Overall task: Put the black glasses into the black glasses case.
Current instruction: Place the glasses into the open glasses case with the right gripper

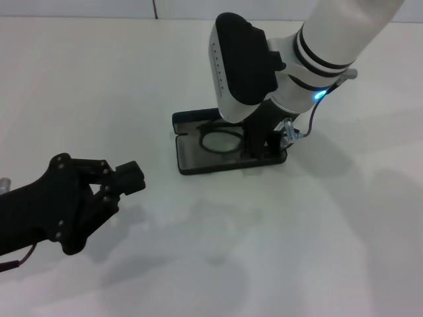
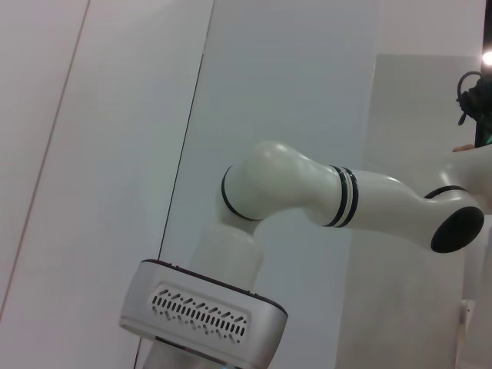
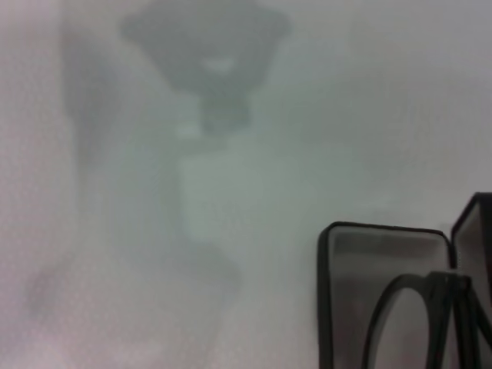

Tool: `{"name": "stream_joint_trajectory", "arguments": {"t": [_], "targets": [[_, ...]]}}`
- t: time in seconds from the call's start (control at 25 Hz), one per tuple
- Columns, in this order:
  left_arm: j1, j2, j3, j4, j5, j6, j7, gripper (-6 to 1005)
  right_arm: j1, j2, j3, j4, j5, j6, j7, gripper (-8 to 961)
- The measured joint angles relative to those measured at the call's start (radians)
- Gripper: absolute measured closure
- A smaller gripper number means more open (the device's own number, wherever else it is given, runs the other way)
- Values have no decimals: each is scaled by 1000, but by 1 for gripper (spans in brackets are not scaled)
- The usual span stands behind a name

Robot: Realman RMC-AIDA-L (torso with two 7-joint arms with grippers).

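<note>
Near the middle of the white table (image 1: 79,86), slightly right of centre, the black glasses case (image 1: 188,158) lies open with its grey lining facing up. The black glasses (image 1: 221,140) lie inside it; from the head view one rounded lens rim shows clearly against the lining, while the rest of the frame disappears under the right gripper (image 1: 259,142), which reaches down into the right end of the case. Its fingers are masked by the bulky white and black wrist above them, so I cannot tell how wide they stand or whether they have hold of the frame.

The right wrist view adds what the head view lacks: a close look at one rounded corner of the case (image 3: 384,254), with the glasses (image 3: 419,307) sitting within its walls, a lens rim and the bridge area visible. The picture's edge cuts off the remainder of the frame and most of the case, and none of that arm's own fingers appear there. A soft dark shadow falls on the table farther off in that view.

At the near left, the left gripper (image 1: 122,185) hovers over bare table, well apart from the case, its fingertips close together with nothing between them. The left wrist view looks away from the table altogether, showing the right arm's white links (image 2: 307,200), a pale wall (image 2: 92,154) and some dark equipment at the right edge.
</note>
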Motion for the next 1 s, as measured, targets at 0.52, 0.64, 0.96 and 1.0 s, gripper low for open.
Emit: {"name": "stream_joint_trajectory", "arguments": {"t": [0.52,0.64,0.96,1.0], "targets": [[0,-6,0,-5,0,0,10,936,6,0,-9,4,-8,3,-34,827],[-1,-7,0,-15,0,0,19,935,10,0,-33,-6,-14,2,-38,827],[3,-9,0,-25,0,0,39,935,21,0,-66,-10,-12,14,-38,825],[4,-9,0,-25,0,0,40,935,22,0,-66,-10,-12,14,-38,825]]}}
